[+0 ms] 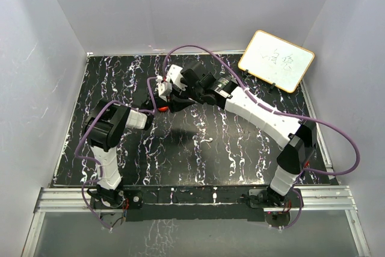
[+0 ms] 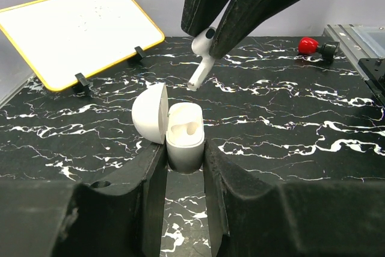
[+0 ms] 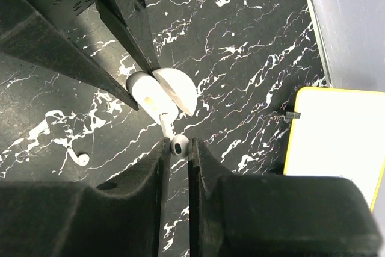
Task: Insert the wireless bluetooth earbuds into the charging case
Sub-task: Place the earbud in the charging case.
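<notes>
White plastic makes up both of the task's things; the charging case [image 2: 183, 142] stands upright at the centre of the left wrist view, pinched by its lower body between the fingers of the left gripper [image 2: 184, 153], its lid [image 2: 150, 112] swung open to the left. The right gripper [image 3: 178, 147] comes in from the top of that view with its fingers pressed onto one earbud [image 2: 203, 58], stem angled down toward the open case, close above it but not touching. In the right wrist view a second earbud [image 3: 81, 159] lies loose on the black marbled table [image 2: 289, 124], lower left of the frame, well apart from the case. Judged from this, nothing is seated yet; the wells that show look empty. What is left: lower the held earbud into its well, let go, then fetch and seat the other one.
</notes>
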You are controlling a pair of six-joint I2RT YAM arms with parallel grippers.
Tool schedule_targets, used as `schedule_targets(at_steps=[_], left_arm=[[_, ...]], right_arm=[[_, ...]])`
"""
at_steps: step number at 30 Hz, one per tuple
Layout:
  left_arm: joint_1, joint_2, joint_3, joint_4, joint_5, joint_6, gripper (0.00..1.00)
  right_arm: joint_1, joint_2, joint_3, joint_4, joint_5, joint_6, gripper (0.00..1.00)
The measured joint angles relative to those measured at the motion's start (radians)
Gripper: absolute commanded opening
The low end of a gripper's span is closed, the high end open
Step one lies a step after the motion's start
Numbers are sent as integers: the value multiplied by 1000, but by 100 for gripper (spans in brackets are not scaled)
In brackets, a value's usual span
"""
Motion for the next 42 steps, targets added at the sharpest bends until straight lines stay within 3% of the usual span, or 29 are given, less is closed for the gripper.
schedule_targets(at_steps=[8,19,28,42], left_arm=[[0,0,0,0,6,5,0],[12,0,40,1,16,-64,0],[23,-6,66,0,71,-153,0],[23,-35,86,5,116,-216,0]], right_arm=[[6,-1,-9,13,28,-23,0],[6,-169,-288,240,53,-216,0],[6,-237,-294,362,0,-382,0],[4,-229,-288,318,-76,-571,0]])
